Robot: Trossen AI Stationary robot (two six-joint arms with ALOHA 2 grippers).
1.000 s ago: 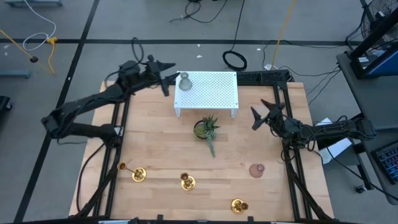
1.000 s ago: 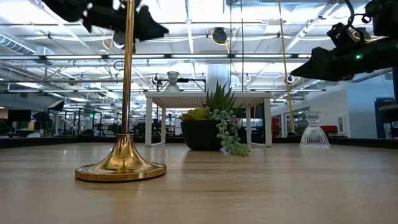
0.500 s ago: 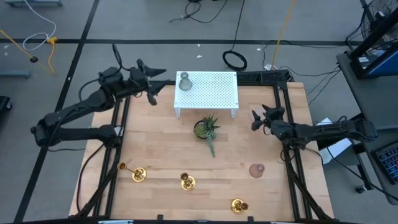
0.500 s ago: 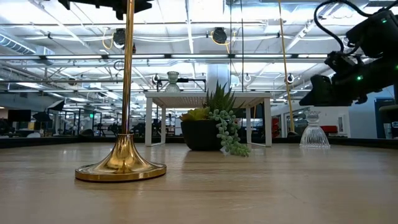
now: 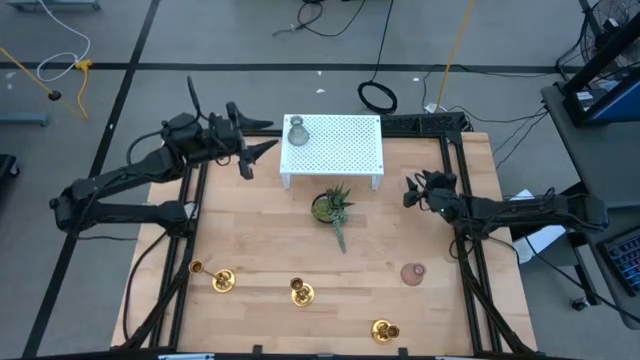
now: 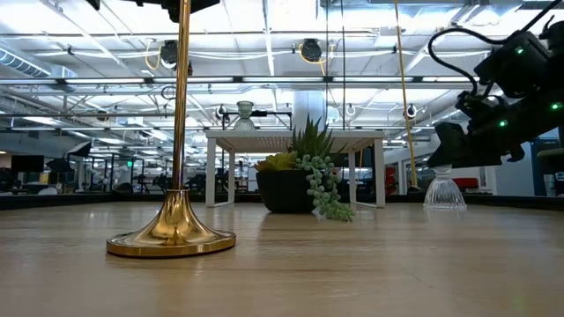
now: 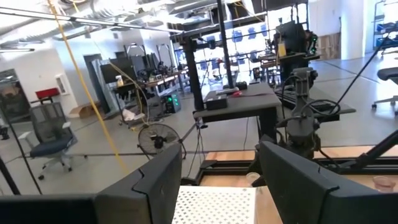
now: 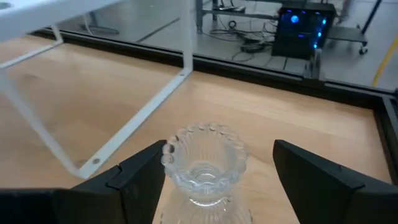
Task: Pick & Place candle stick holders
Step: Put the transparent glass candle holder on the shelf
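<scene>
Around my desk [image 5: 250, 250], a pale wooden top in a black frame, the floor [image 5: 120, 40] is grey concrete crossed by dark tape lines. A coiled black cable [image 5: 378, 97] lies on it just beyond the desk's far edge, and a yellow cord [image 5: 452, 40] runs away from there. Looking level across the wood, I see a big open workshop: white ceiling beams and bright strip lights [image 6: 264, 53] overhead, with round fixtures hanging among them. Farther out stand a black work table [image 7: 239, 106] carrying equipment, a floor fan [image 7: 157, 138], and a grey office chair [image 7: 50, 134]. A dark computer case with blue lights [image 8: 301, 28] sits on the floor.
</scene>
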